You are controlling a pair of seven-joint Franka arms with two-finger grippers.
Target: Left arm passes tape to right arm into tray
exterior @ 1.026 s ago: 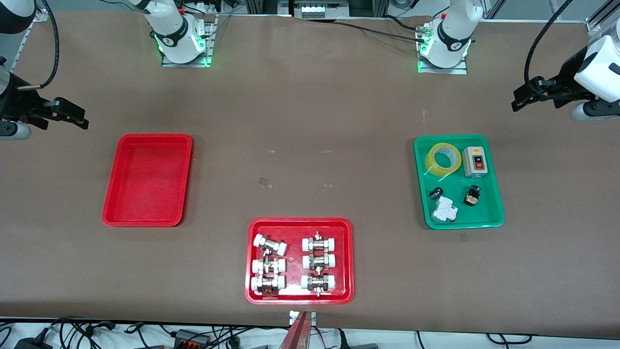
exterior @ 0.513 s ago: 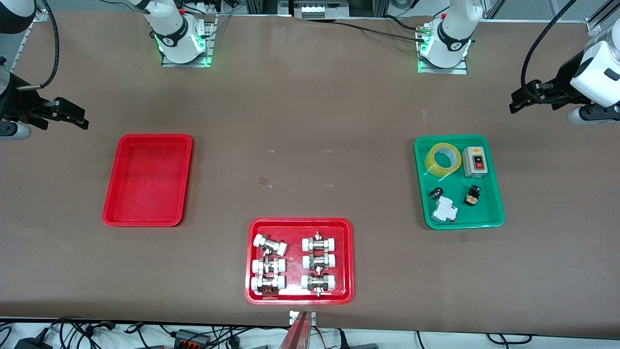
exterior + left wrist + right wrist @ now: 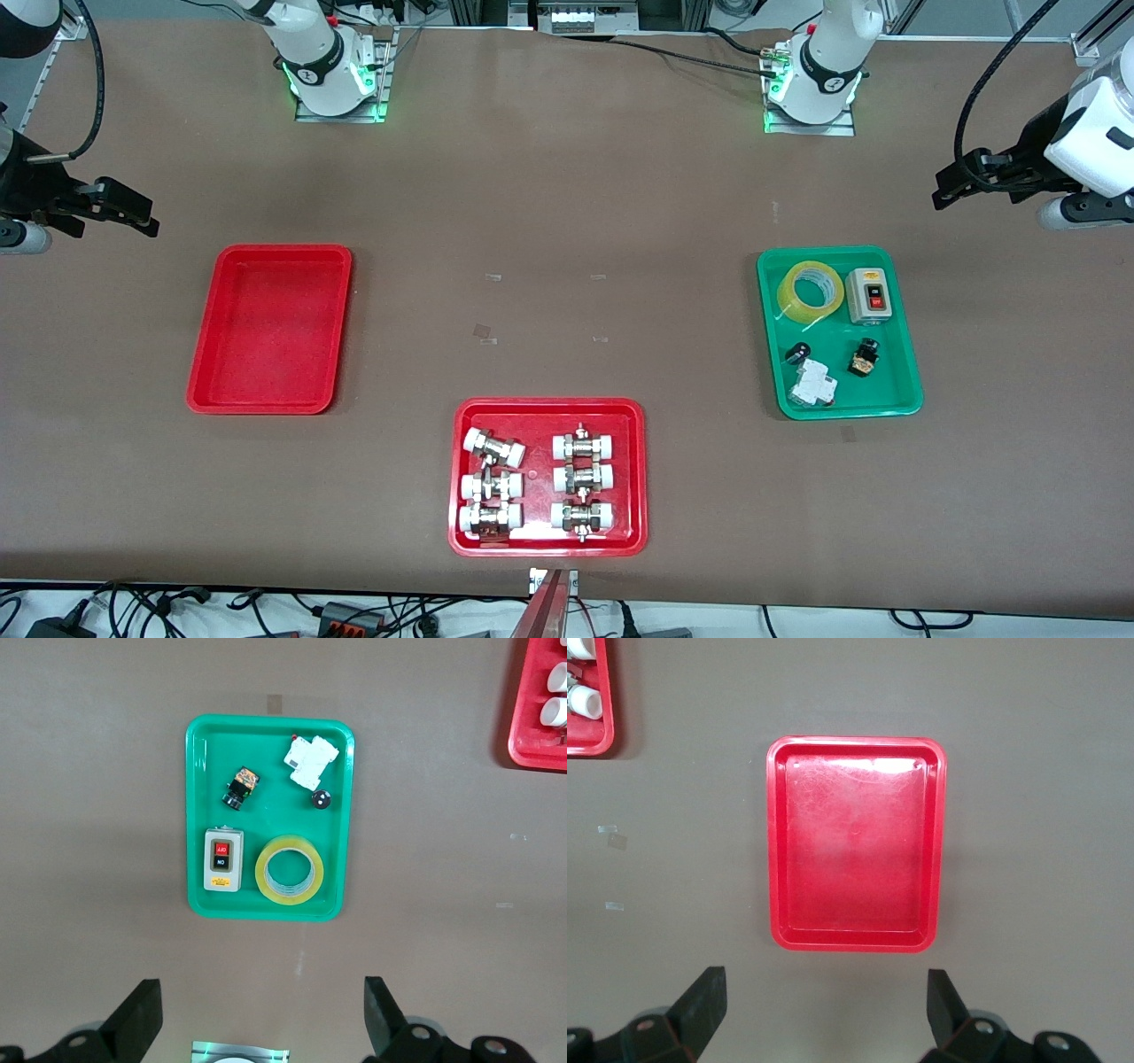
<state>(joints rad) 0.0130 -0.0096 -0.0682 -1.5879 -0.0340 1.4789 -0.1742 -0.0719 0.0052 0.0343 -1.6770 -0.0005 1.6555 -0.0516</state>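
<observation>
The yellow tape roll [image 3: 811, 292] lies flat in a green tray [image 3: 904, 390] toward the left arm's end; it also shows in the left wrist view [image 3: 290, 870]. My left gripper [image 3: 952, 182] is open and empty, up over bare table at that end, apart from the green tray; its jaws stand wide in the left wrist view [image 3: 261, 1010]. The plain red tray [image 3: 270, 403] lies empty toward the right arm's end and shows in the right wrist view [image 3: 857, 939]. My right gripper [image 3: 131, 210] is open and empty over bare table beside it, jaws wide [image 3: 824, 1001].
A red tray with white-capped metal fittings [image 3: 547, 545] sits near the table's front edge. In the green tray beside the tape are a grey switch box [image 3: 868, 295], a white breaker [image 3: 813, 387] and two small black parts.
The left wrist has shifted and turned slightly; the right gripper has hardly moved. The tape and trays have not moved.
</observation>
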